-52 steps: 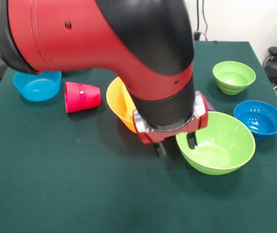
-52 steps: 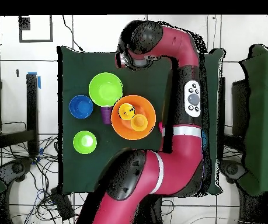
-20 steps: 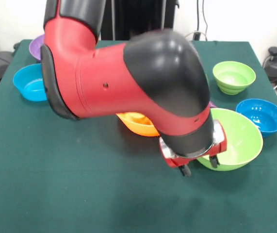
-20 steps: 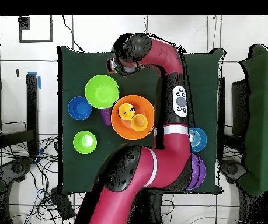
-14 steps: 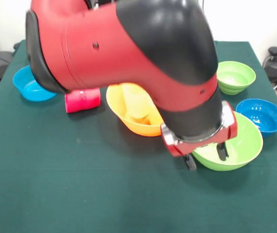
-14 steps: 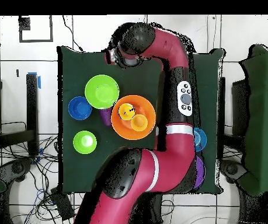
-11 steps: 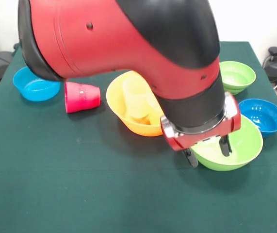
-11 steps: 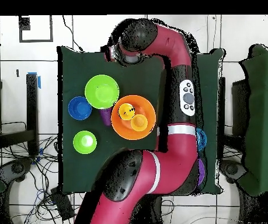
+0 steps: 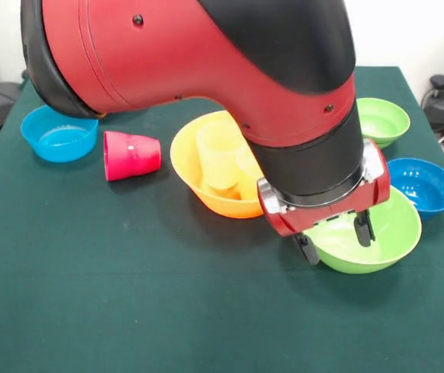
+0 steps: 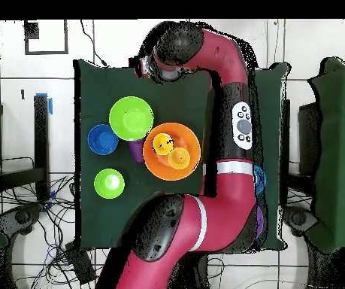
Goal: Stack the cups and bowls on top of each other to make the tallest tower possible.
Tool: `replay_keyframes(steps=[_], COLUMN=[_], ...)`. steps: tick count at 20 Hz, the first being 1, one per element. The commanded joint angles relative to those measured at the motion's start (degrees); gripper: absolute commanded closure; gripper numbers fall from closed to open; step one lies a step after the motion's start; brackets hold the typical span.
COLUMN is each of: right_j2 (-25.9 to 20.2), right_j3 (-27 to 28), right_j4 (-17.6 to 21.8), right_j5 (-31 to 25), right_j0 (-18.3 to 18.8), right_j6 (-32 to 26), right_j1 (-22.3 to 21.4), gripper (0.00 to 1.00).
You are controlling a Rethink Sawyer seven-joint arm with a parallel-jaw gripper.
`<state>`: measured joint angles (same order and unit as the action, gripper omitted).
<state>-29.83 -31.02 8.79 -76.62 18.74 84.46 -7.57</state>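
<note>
Starting at the front view's left, a small blue plastic bowl (image 9: pixel 58 133) sits beside a red-pink ribbed cup (image 9: pixel 131 155) lying on its side. Next, the large orange bowl (image 9: pixel 206 189) holds a pale yellow cup (image 9: pixel 220 158). The gripper (image 9: pixel 333 237), jaws spread and empty, hovers clear of the large lime green bowl on the green bench (image 9: pixel 128 295).

Counter (image 9: pixel 89 311) covered in dark green cloth. White wall (image 9: pixel 408 31) behind. Pale tiled floor (image 10: pixel 25 83) with dark seams; cables (image 10: pixel 25 207) trail beside counter.
</note>
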Motion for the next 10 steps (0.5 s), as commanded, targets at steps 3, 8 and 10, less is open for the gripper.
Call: replay_keyframes(steps=[3,8,10], right_j2=[-1.28,-1.31,-1.38], right_j3=[-6.92,-8.72,-8.75], right_j4=[2.12,1.75,1.73], right_j5=[0.53,0.51,-0.48], right_j0=[-0.46,-0.11,-0.37], right_j6=[-10.66,-11.15,-11.06], right_j1=[4.01,3.61,3.36], gripper=[0.0,0.0,0.0])
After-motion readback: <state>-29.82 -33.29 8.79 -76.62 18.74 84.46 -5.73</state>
